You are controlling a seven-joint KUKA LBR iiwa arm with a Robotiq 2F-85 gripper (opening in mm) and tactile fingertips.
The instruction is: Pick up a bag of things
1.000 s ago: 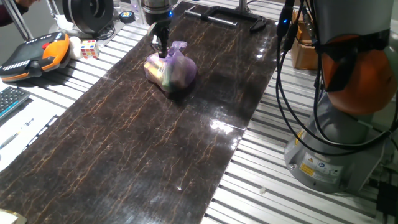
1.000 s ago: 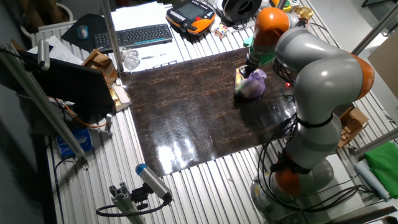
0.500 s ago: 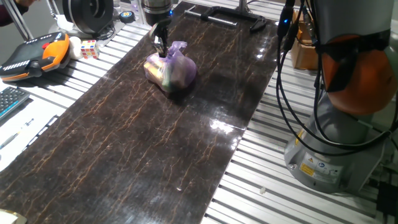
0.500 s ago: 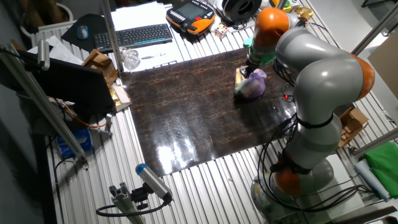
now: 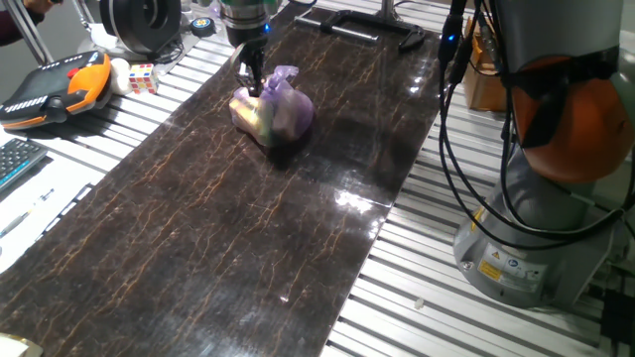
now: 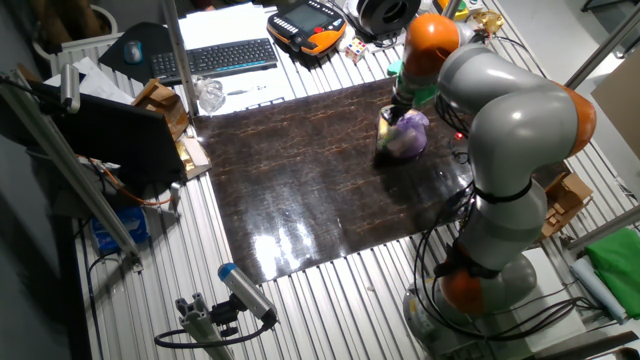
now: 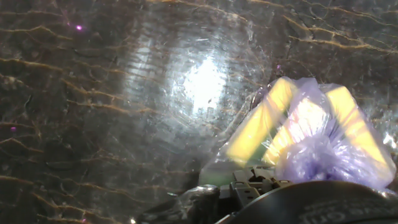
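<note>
The bag of things [image 5: 274, 111] is a small translucent purple bag with yellowish contents. It rests on the dark marble-patterned mat [image 5: 198, 218], far left in one fixed view and at the mat's far right end in the other fixed view [image 6: 405, 136]. My gripper [image 5: 249, 81] points down at the bag's upper left, just left of its knot [image 5: 285, 74]. Its fingers look close together, and the bag sits beside them. In the hand view the bag [image 7: 305, 134] fills the lower right, very close to the camera.
An orange teach pendant [image 5: 55, 84], a Rubik's cube [image 5: 142, 77] and a keyboard [image 5: 15, 159] lie left of the mat. Black clamps [image 5: 367, 25] lie at the mat's far end. The robot base [image 5: 541, 198] and its cables stand on the right.
My gripper has shifted a little to the left, off the knot. The bag has stayed where it was on the mat.
</note>
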